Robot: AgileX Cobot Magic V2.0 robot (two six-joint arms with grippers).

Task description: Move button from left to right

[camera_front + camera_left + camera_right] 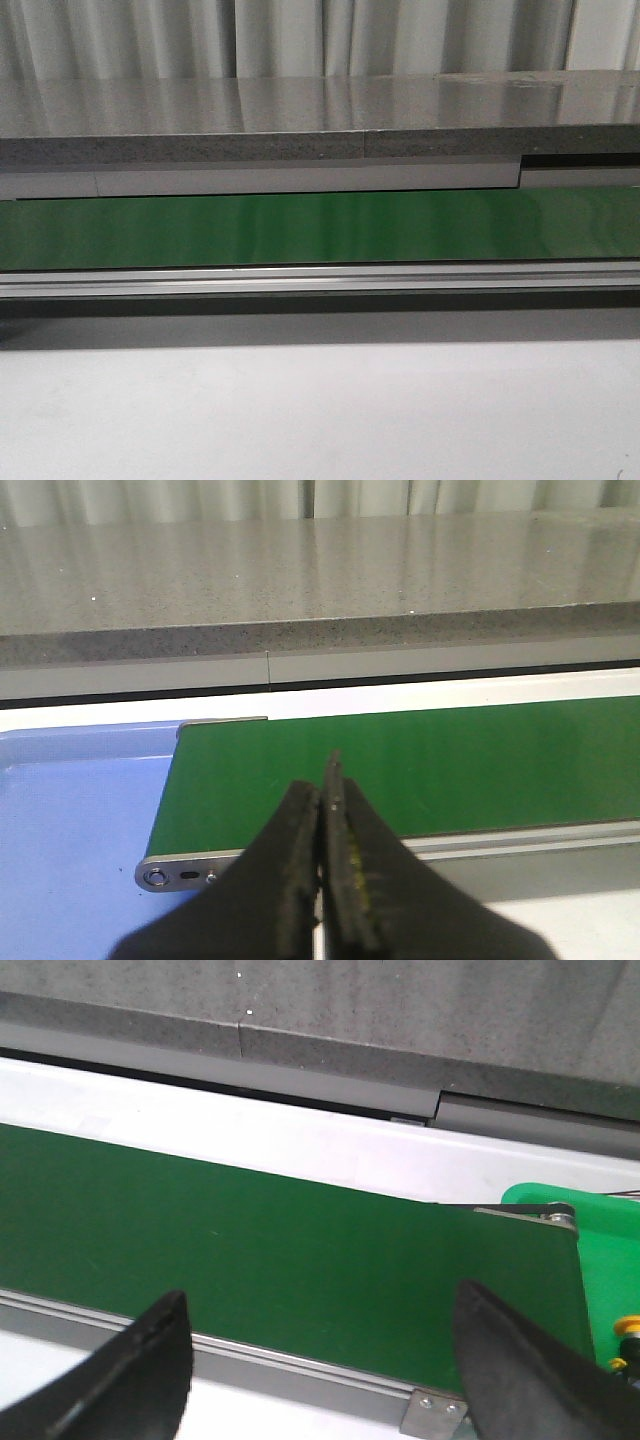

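Beyond both grippers runs a grey speckled counter (300,120), with pale curtains (300,35) behind it. Nearer than that, directly ahead of the fingertips in both wrist views, lies the long green belt (320,228), edged on the near side by a metal rail (320,280); white table (320,410) fills the front view below the rail, and no arm shows in that view.

Ahead of the left gripper (328,780) the belt ends at a roller bracket (180,875), and a blue tray (70,830) sits just past that end, off to one side of the fingers. This gripper's two dark fingers (295,880) are pressed together with nothing between them.

At the right gripper (320,1330) the fingers (140,1360) stand wide apart, empty, with the belt showing between them. A bright green tray (605,1260) lies just past the belt's other end, close beside one finger. Within it, at the picture's edge next to that finger, a small yellow and black bit (628,1335) peeks out; it may be the button, but too little shows to tell.
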